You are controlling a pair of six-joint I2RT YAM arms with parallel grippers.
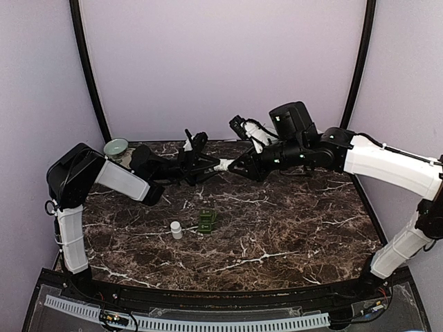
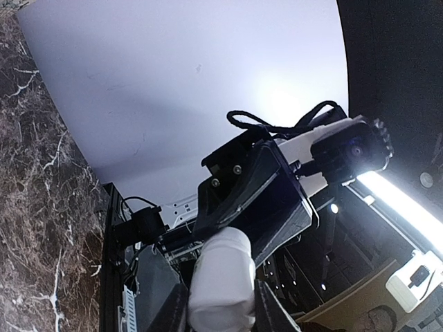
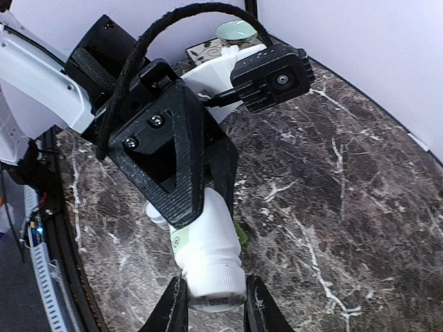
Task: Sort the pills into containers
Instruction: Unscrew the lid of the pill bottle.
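A white pill bottle is held in the air between both grippers, above the back middle of the table. My left gripper is shut on its body. My right gripper is shut on its ribbed cap end. The dark green compartment box lies on the table in the middle, and a corner of it shows under the held bottle. A second small white bottle stands upright just left of the box.
A pale green bowl sits at the back left corner of the dark marble table and also shows in the right wrist view. Purple walls enclose the back and sides.
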